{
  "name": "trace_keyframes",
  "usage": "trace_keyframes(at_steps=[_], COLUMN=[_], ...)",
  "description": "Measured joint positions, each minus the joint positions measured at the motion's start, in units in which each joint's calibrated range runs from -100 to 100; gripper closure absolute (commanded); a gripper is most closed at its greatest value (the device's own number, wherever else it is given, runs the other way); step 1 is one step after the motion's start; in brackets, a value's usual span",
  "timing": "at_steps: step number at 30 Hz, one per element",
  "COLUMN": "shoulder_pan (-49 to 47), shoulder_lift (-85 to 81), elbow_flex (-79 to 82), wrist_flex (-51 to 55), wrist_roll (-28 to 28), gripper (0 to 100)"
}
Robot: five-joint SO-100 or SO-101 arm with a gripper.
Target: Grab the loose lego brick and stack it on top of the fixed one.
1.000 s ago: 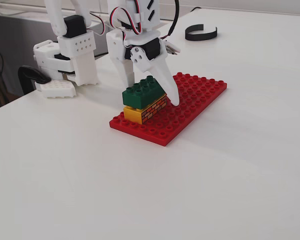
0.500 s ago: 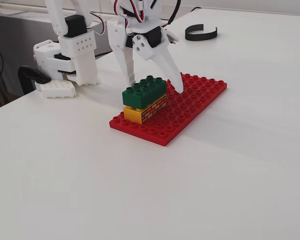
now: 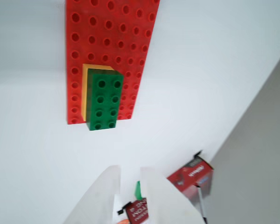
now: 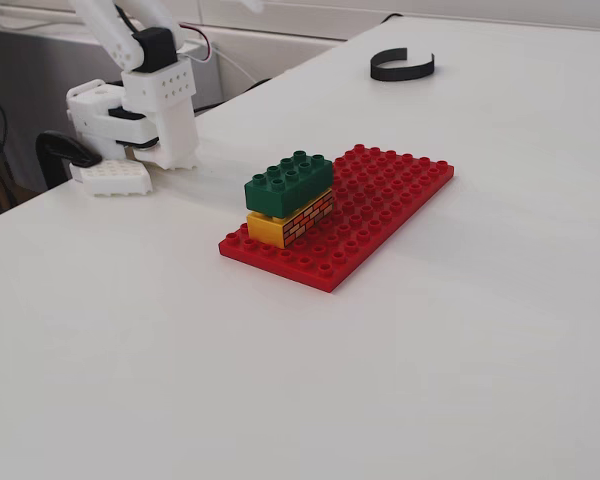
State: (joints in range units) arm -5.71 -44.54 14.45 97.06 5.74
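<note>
The loose lego brick (image 4: 288, 182), dark green, rests on top of the fixed one (image 4: 290, 222), a yellow brick with a brick-wall print, near the left end of the red baseplate (image 4: 385, 200). From the wrist view the green brick (image 3: 105, 100) covers most of the yellow brick (image 3: 84, 91), leaving a yellow strip along its left side, on the baseplate (image 3: 107, 32). My gripper (image 3: 129, 170) shows only at the bottom of the wrist view, high above and well clear of the stack. Its white fingers (image 3: 102, 196) stand a narrow gap apart with nothing between them. The fixed view shows no gripper.
The arm's white base (image 4: 140, 110) stands at the back left of the white table. A black curved band (image 4: 402, 68) lies at the far side. Below the table edge in the wrist view sits a red box (image 3: 191, 175).
The arm has lifted up and away from the stack and left the fixed view. The green brick stays on the yellow one, untouched.
</note>
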Motion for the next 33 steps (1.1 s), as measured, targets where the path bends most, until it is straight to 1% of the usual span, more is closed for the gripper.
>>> trace_keyframes(at_steps=[3, 8, 11, 13, 16, 24, 27, 33], shoulder_pan=[0.6, 2.0, 3.6, 5.1, 6.4, 7.0, 7.0, 7.0], shoulder_lift=[-12.5, -37.5, -50.8, -52.6, -49.5, -51.5, -53.4, -54.5], elbow_flex=[10.3, 34.2, 46.4, 52.2, 59.4, 76.8, 79.2, 79.2], wrist_flex=[-6.1, -17.2, -21.2, -23.9, -26.9, -27.4, -27.1, -23.7], wrist_roll=[-0.1, -0.1, -0.1, -0.2, -0.2, -0.3, -0.3, -3.6], gripper=[99, 99, 99, 99, 99, 99, 99, 99])
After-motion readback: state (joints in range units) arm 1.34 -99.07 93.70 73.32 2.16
